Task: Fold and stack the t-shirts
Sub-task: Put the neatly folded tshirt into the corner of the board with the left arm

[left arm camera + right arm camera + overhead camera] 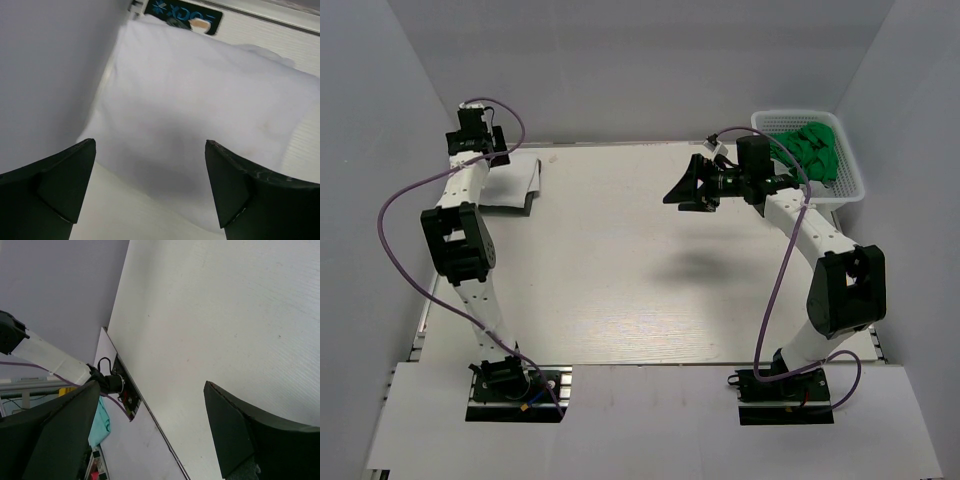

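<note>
Upper left, our left gripper (150, 167) gapes empty over the folded white shirt (517, 180). Upper right, our right gripper (150, 407), equally wide and empty, hovers beside the basket (853, 191) holding the green shirt (815, 148).

We find one marking only. In the left wrist view, a black label (182, 15) sits just beyond the far edge of the white t-shirt (200, 115). It carries a cyan snowflake-like symbol and cyan letters. We cannot read the letters with certainty.
</note>
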You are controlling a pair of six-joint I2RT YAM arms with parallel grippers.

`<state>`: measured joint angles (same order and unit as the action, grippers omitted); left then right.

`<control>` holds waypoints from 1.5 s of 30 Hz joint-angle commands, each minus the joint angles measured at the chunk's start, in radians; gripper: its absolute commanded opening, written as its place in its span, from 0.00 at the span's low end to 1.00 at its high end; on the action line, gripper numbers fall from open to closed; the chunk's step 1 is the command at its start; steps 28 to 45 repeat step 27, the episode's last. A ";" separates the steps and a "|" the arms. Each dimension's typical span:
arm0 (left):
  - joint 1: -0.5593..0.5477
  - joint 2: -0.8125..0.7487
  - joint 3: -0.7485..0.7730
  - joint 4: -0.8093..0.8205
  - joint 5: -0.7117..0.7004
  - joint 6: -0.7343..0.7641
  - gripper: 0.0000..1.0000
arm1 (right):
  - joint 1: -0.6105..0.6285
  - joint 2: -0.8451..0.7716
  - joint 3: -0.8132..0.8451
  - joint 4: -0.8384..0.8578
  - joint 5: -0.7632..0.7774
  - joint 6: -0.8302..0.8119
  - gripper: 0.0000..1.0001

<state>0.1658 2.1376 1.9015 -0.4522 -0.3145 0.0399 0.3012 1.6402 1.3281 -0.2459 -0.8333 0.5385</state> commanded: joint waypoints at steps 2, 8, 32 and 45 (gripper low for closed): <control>-0.023 -0.154 0.029 -0.174 0.238 -0.190 1.00 | -0.005 -0.023 0.011 -0.041 0.072 -0.043 0.90; -0.141 -0.532 -0.465 0.032 0.380 -0.393 1.00 | -0.005 -0.187 -0.171 -0.092 0.379 -0.107 0.90; -0.661 -0.923 -0.812 -0.163 0.051 -0.537 1.00 | -0.004 -0.743 -0.644 -0.073 0.729 -0.074 0.90; -0.661 -0.923 -0.812 -0.163 0.051 -0.537 1.00 | -0.004 -0.743 -0.644 -0.073 0.729 -0.074 0.90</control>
